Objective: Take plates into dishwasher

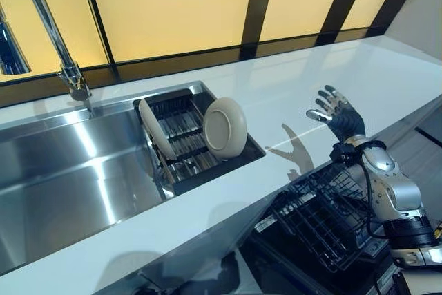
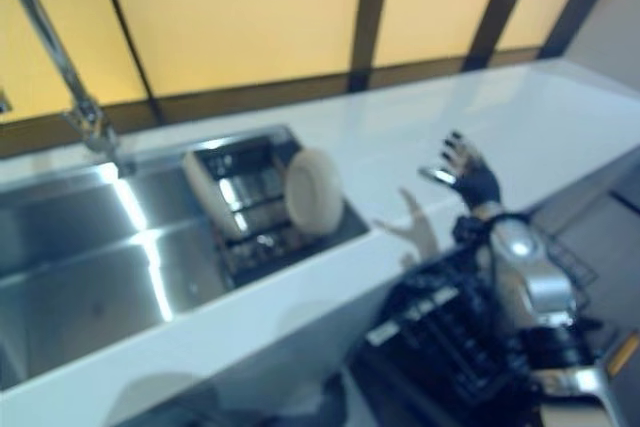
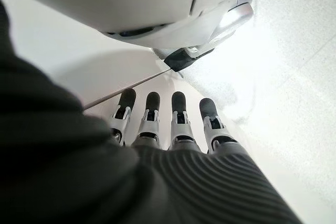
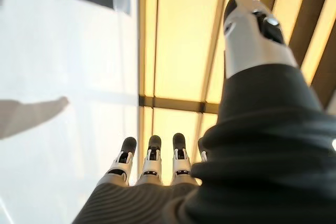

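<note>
1. At nine o'clock a steel sink [image 1: 76,177] is seen, with a tap [image 1: 65,60] at its far edge.
2. At the centre a drying rack [image 1: 183,136] sits in the sink's right end; two plates stand on edge in it, a flat plate [image 1: 153,129] at ten o'clock of a round plate [image 1: 224,128].
3. The left hand [image 3: 173,124] is shown only by its wrist view, fingers straight, holding nothing.
4. At three o'clock the right hand [image 1: 337,114] hovers above the white worktop [image 1: 324,74], fingers spread and empty.
5. At five o'clock the dishwasher basket [image 1: 321,215] stands pulled out.
6. The round plate should probably be pinched at its upper rim and lifted clear before being carried to the basket.
</note>
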Tool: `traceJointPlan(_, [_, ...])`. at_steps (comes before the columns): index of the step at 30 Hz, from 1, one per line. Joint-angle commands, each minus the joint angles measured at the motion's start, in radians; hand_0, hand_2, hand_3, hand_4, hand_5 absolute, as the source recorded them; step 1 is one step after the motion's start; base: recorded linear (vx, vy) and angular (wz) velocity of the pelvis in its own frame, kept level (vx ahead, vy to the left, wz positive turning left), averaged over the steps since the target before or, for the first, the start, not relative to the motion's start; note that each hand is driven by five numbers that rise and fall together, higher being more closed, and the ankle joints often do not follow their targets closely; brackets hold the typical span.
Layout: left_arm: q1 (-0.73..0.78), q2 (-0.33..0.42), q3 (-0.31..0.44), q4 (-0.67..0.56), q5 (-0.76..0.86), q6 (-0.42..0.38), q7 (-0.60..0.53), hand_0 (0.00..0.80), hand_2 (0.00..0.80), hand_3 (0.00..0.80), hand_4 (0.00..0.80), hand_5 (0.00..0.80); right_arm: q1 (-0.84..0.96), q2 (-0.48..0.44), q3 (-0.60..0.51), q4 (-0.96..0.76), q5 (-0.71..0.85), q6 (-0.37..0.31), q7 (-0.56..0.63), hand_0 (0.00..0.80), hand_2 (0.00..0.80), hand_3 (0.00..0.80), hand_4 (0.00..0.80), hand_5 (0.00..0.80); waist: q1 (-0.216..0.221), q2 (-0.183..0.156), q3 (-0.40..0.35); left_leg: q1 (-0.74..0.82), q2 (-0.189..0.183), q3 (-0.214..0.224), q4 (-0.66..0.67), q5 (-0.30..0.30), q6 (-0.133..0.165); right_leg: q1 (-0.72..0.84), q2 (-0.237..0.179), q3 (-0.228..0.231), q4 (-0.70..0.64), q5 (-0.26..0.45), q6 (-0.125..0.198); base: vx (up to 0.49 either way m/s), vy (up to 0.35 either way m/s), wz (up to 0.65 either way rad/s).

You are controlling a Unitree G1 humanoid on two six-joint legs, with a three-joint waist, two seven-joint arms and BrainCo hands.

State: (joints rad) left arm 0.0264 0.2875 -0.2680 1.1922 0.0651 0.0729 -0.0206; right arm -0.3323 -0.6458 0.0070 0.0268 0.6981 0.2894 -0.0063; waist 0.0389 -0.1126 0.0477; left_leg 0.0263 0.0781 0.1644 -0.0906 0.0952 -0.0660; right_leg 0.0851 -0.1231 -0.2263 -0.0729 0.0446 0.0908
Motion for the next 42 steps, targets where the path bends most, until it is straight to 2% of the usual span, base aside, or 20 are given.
traceJointPlan(1, [-0.107,0.04,0.004,0.043,0.037,-0.026,0.017,0.0,0.0,0.0,0.0,0.0,-0.114,-0.05,-0.039,0.019,0.055,0.019,0.062,0.0,0.0,0.0,0.0,0.0,0.006,-0.007,-0.005,0.009,-0.053,0.004,0.003,-0.067,0.069,0.007,-0.057,-0.021,0.101,0.054,0.066,-0.001,-0.013,0.05])
traceJointPlan(8, [-0.12,0.061,-0.004,0.049,0.032,-0.019,0.01,0.0,0.0,0.0,0.0,0.0,-0.141,-0.046,0.029,-0.014,0.123,0.102,0.119,0.0,0.0,0.0,0.0,0.0,0.003,-0.016,-0.003,0.02,-0.052,0.009,0.003,-0.073,0.071,-0.004,-0.062,-0.021,0.117,0.066,0.071,0.0,0.0,0.0])
traceJointPlan(19, [-0.125,0.046,-0.047,0.04,0.032,-0.014,-0.004,0.0,0.0,0.0,0.0,0.0,-0.228,0.015,0.127,0.01,0.204,0.178,0.061,0.0,0.0,0.0,0.0,0.0,0.021,-0.001,0.0,0.029,-0.057,-0.009,0.003,-0.078,0.072,-0.004,-0.063,-0.029,0.116,0.06,0.071,0.001,0.0,0.0])
traceJointPlan(28, [-0.121,0.043,-0.079,0.038,0.038,0.002,-0.014,0.0,0.0,0.0,0.0,0.0,-0.326,0.081,0.168,0.089,0.228,0.188,-0.053,0.0,0.0,0.0,0.0,0.0,0.041,0.01,-0.001,0.033,-0.064,-0.027,0.003,-0.081,0.075,0.004,-0.064,-0.035,0.124,0.045,0.07,0.001,0.011,0.06])
traceJointPlan(42, [-0.146,0.039,-0.14,0.021,0.041,0.016,-0.028,0.0,0.0,0.0,0.0,0.0,-0.481,0.12,0.202,0.227,0.3,0.205,-0.154,0.0,0.0,0.0,0.0,0.0,0.065,0.019,-0.002,0.047,-0.067,-0.047,0.003,-0.086,0.075,0.006,-0.069,-0.047,0.143,0.033,0.066,0.003,0.002,0.02])
